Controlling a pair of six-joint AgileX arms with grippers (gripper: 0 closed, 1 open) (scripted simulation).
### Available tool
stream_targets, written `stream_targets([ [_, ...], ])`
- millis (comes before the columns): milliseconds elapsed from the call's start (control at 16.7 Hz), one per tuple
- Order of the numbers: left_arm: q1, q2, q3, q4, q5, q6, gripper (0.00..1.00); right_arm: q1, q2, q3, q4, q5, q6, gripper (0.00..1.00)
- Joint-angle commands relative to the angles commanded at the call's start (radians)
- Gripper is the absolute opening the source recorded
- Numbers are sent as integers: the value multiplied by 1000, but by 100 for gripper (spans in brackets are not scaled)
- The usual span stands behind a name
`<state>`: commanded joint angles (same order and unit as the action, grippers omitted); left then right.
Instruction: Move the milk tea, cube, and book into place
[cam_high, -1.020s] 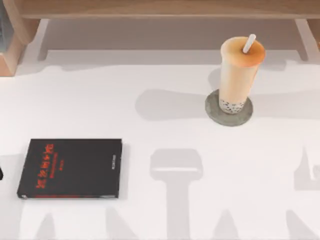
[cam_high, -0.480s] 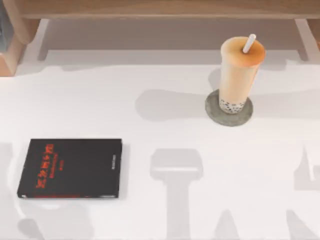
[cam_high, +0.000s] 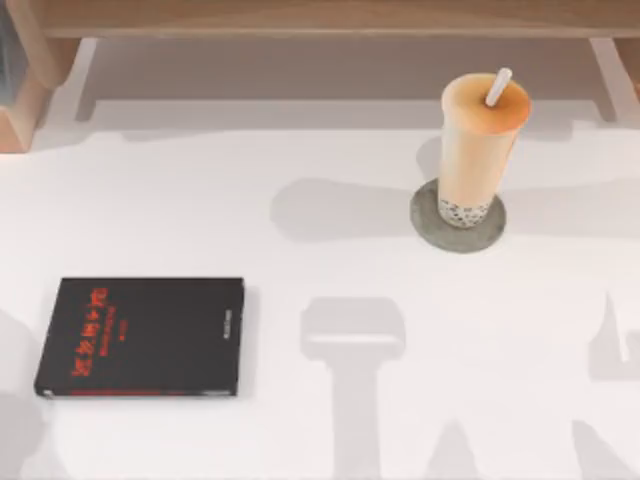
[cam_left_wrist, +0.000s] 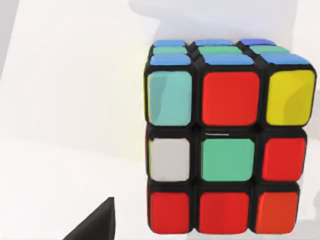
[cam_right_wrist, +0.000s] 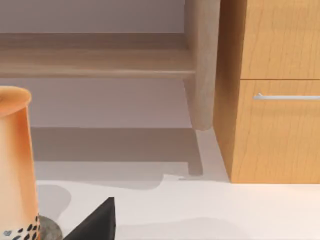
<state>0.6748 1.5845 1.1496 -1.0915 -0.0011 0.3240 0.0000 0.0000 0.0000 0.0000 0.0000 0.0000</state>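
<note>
The milk tea (cam_high: 478, 150) stands upright on a round grey coaster (cam_high: 425, 226) at the back right of the table, its white straw poking up. In the right wrist view the milk tea (cam_right_wrist: 15, 165) is close by, with a dark part of my right gripper (cam_right_wrist: 95, 225) low in front of it. The cube (cam_left_wrist: 227, 135), a puzzle cube with red, green, yellow, white and blue stickers, sits on the white table close before my left gripper (cam_left_wrist: 95, 226), and nothing touches it. The book lies at the front left.
A thin black volume with red lettering (cam_high: 140, 336) lies flat at the front left. A wooden shelf (cam_high: 320, 18) runs along the back. A wooden cabinet with a drawer handle (cam_right_wrist: 270, 95) stands beside a shelf leg (cam_right_wrist: 202, 65).
A dark bit of the left arm at the top view's left edge has gone from the picture, and the shadows at the front left have shifted. The milk tea has stayed put.
</note>
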Motion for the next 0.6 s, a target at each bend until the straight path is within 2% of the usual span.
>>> stream_targets([
  [360,20,47,36,-33,1,10,100,0,0,0,0,0,0,100],
  [600,17,57,-2,11,1,8,100,0,0,0,0,0,0,100],
])
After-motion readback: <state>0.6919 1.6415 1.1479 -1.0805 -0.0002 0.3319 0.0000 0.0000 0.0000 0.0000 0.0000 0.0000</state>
